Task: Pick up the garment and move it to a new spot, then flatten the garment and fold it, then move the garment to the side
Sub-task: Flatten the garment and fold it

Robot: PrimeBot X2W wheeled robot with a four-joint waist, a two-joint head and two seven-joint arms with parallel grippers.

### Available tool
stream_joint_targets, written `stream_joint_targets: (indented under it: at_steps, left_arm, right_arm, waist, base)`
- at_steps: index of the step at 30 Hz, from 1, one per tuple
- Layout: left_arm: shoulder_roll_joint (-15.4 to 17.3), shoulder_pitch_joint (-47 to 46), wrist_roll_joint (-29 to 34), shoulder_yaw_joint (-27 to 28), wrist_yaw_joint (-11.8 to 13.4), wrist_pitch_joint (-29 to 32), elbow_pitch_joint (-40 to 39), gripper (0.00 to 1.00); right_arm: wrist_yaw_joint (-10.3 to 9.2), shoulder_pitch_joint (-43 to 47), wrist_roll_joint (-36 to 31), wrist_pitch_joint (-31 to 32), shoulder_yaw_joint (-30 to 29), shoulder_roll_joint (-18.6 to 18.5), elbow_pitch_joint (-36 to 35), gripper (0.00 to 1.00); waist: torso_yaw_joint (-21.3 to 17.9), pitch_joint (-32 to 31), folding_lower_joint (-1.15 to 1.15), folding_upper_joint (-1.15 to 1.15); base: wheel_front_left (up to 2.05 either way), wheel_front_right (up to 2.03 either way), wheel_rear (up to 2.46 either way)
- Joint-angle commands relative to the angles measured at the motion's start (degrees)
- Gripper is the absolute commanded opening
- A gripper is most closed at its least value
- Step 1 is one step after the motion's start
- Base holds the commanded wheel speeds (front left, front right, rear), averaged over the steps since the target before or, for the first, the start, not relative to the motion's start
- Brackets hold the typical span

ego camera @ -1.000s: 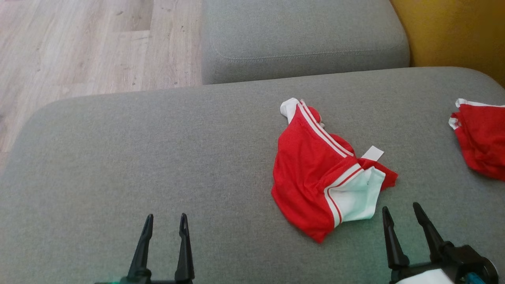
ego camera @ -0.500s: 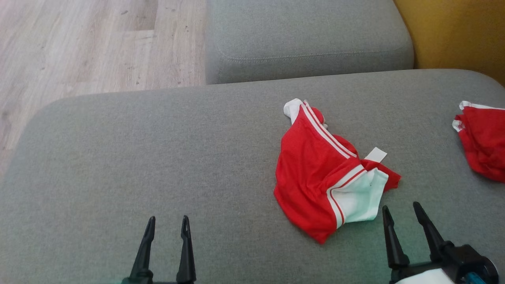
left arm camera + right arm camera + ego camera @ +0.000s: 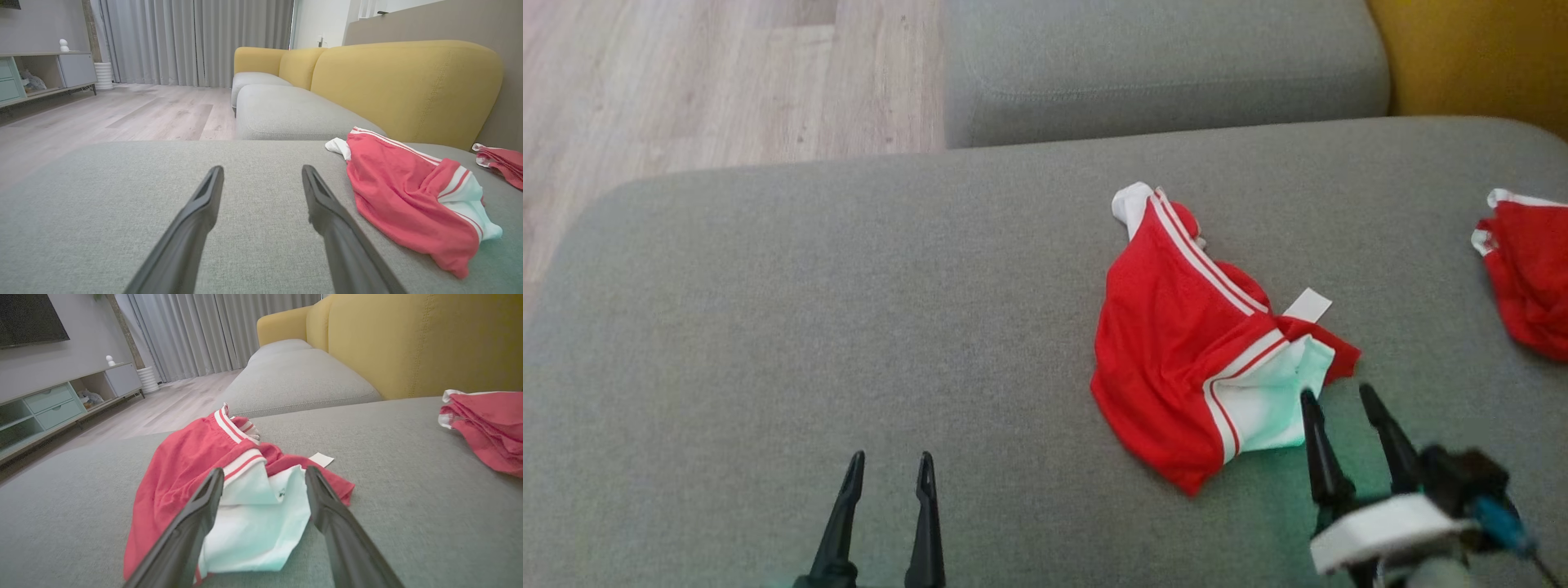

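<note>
The right gripper [image 3: 1336, 394] is farther toward 12 o'clock than a second ago. Its spread fingertips now reach the white panel [image 3: 1270, 404] at the 5 o'clock corner of the red shorts [image 3: 1168, 343], where earlier they stood short of it. The head camera has shifted slightly too.

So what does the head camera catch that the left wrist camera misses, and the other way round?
Head view's own: the right tool, open, by the white patch of the garment, and a white label beside it. Left wrist view's own: the room beyond, with grey curtains and a low cabinet. Shared: that crumpled red-and-white garment, a second red garment to its right, the grey cushion, the wooden floor and the open left tool.
</note>
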Motion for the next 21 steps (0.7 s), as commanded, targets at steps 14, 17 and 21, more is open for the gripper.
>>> stream_joint_targets:
  at_steps: [14,17,21]
  left_arm:
    - [-0.5,-6.8,0.7,-1.3,0.3,-0.5,-1.0,1.0]
    - [-0.5,-7.3,1.5,-1.7,0.1,-0.5,-0.7,1.0]
    - [-0.5,-7.5,1.9,-1.8,0.2,-0.5,-0.6,1.0]
  right_arm:
    - [-0.04,-18.9,29.4,-0.2,22.6,-11.2,15.1,1.0]
    - [-0.04,-20.4,35.5,-0.2,26.9,-12.3,14.1,0.45]
    - [-0.04,-21.6,40.6,-0.2,31.0,-14.0,10.4,0.0]
  waist:
    - [2.1,6.2,0.0,0.0]
    - [2.3,6.3,0.0,0.0]
    - [2.1,5.9,0.0,0.0]
  base:
    - [0.0,0.0,0.0]
    - [0.0,0.0,0.0]
    - [0.0,0.0,0.0]
